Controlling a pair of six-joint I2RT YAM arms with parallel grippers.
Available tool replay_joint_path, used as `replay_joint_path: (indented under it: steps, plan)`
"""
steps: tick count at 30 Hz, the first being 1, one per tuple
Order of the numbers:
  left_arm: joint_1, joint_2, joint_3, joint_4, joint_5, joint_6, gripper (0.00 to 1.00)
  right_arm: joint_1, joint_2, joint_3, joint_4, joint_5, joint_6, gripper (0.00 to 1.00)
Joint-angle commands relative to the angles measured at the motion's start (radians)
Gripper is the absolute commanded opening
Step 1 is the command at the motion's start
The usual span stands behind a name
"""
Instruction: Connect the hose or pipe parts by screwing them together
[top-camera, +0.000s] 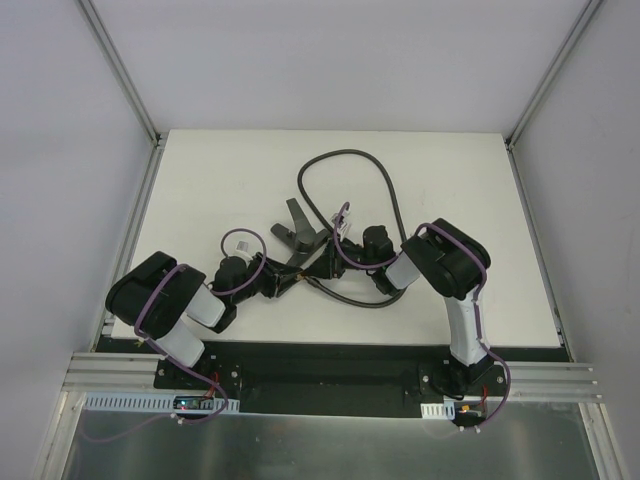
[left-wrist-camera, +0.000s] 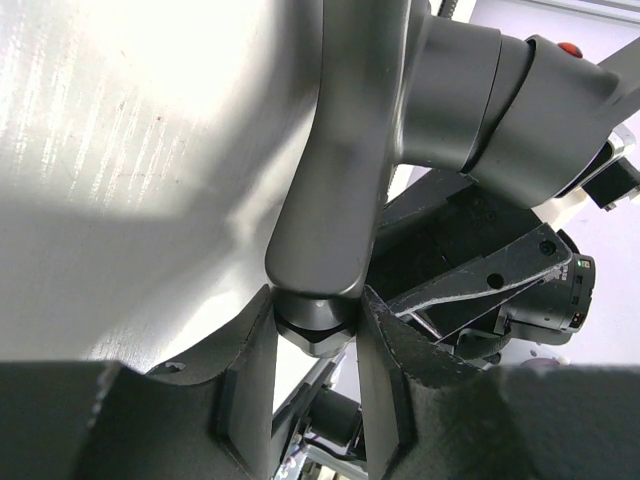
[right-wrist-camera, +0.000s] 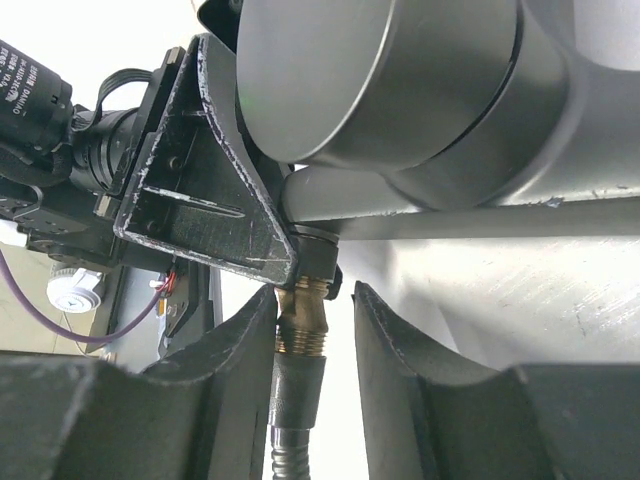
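Your left pincer is closed tight on the dark collar at the bottom of the fitting, with a pad pressed against each side. From above, that arm reaches in from 8 o'clock toward the middle of the table; the fitting's fork sticks out past the grip toward 11 o'clock.

Just right of it, in the right wrist view, the brass end of the hose stands upright; its top butts into that same collar at 12 o'clock; you cannot tell from these views whether the thread has caught.

Your right pincer stands partly open around the brass end; the pad at 9 o'clock touches it; the one at 3 o'clock is clear of it, with a strip of light between; so it grips nothing. From above, this arm enters from 3 o'clock and meets the left one nose to nose near the table's centre.

The hose lies in a big loop; beside the pincers it runs toward 12 o'clock, curves round and bends down at 2 o'clock behind the right wrist; another stretch shows at 5 o'clock below the pincers; the top view does not show which stretch reaches the joint.
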Motion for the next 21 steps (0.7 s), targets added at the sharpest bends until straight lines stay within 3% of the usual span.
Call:
replay_joint_path:
  steps: [1,16,19,21]
  plan:
    - [-0.010,-0.012,0.028,0.243,0.048,0.003,0.00,-0.011,-0.025,-0.011,0.254,0.036,0.010,0.38]
    - [-0.010,-0.022,0.054,0.170,0.034,0.018,0.00,-0.077,-0.234,-0.193,0.156,0.125,-0.107,0.58]
    - [-0.009,-0.030,0.063,0.142,0.036,0.020,0.00,-0.060,-0.332,-0.225,0.056,0.181,-0.232,0.66]
    - [-0.010,-0.036,0.068,0.124,0.034,0.021,0.00,-0.005,-0.453,-0.245,-0.141,0.258,-0.356,0.70]
